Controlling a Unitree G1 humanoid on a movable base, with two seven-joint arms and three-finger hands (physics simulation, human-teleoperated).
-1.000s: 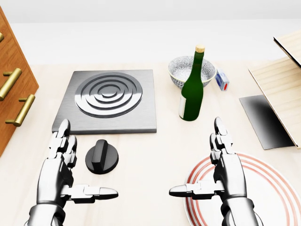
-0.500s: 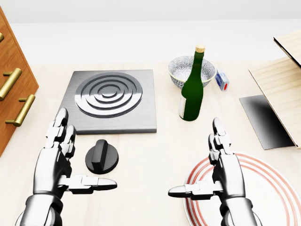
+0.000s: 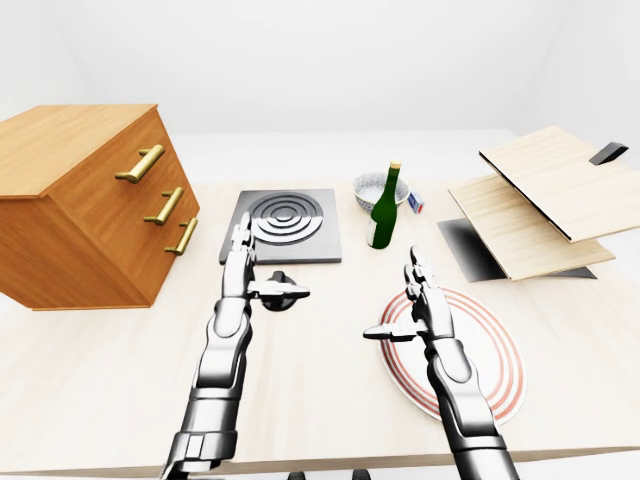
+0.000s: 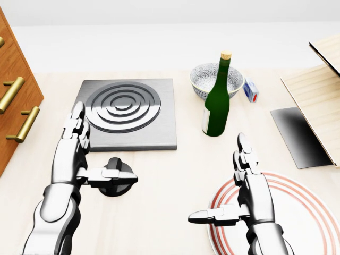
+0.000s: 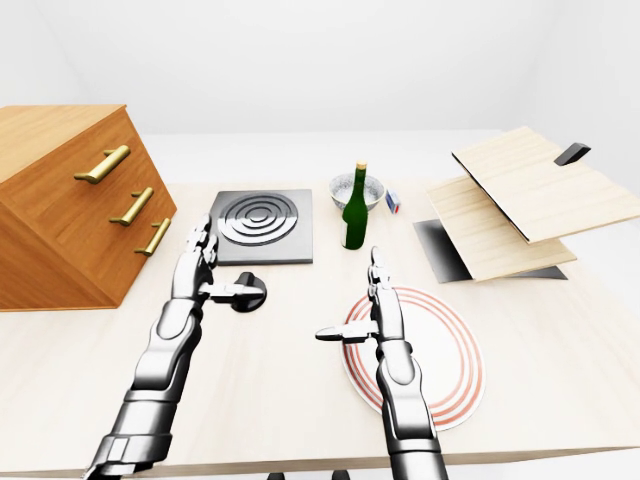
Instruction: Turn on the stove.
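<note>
Stove plate flat on pale surface, grey square with concentric rings. Black knob just below stove's bottom edge in head view, toward its left half. Left hand directly left of knob, fingers released and straight, tips overlapping stove's lower-left corner; thumb stretched across knob's top, contact unclear. Right hand well right of stove, over left rim of red-ringed plate, fingers spread, holding nothing. Green bottle upright just right of stove, patterned bowl behind it. Wooden drawer unit left of stove. Stacked wooden boards far right.
</note>
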